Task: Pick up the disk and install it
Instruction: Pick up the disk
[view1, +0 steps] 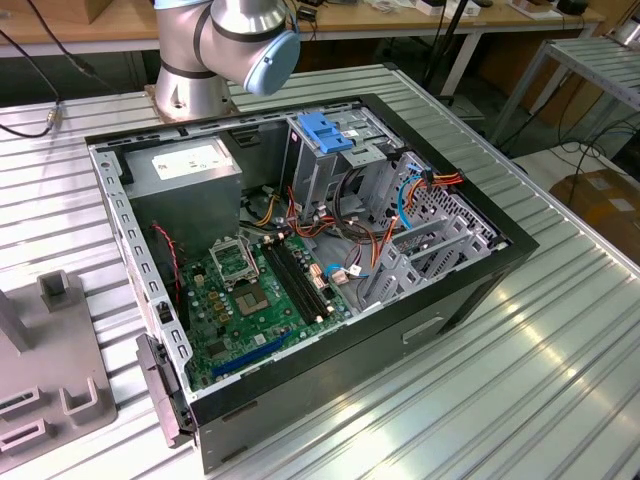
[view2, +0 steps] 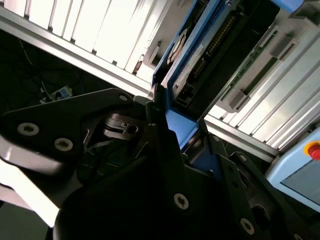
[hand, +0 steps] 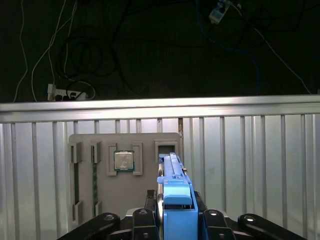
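The disk (hand: 173, 192) is seen edge-on in its blue carrier, gripped between the two dark fingers of my gripper (hand: 175, 219), which is shut on it. In the second wrist view the disk (view2: 196, 52) shows its metal face, label and connector edge, with the gripper (view2: 167, 117) clamped on the blue frame. It hangs high above a grey fixture plate (hand: 100, 192), roughly over the plate's empty slot (hand: 166, 148). The open computer case (view1: 480, 275) lies on the slatted table, with a metal drive cage (view1: 310, 175) topped by a blue latch (view1: 325, 132).
A processor chip (hand: 123, 161) sits in the fixture plate, which also appears at the exterior view's left (view1: 50, 385). Inside the case are a grey power-supply box (view1: 185, 175), a green motherboard (view1: 255, 300) and loose cables (view1: 375, 235). The arm's base (view1: 215, 50) stands behind the case.
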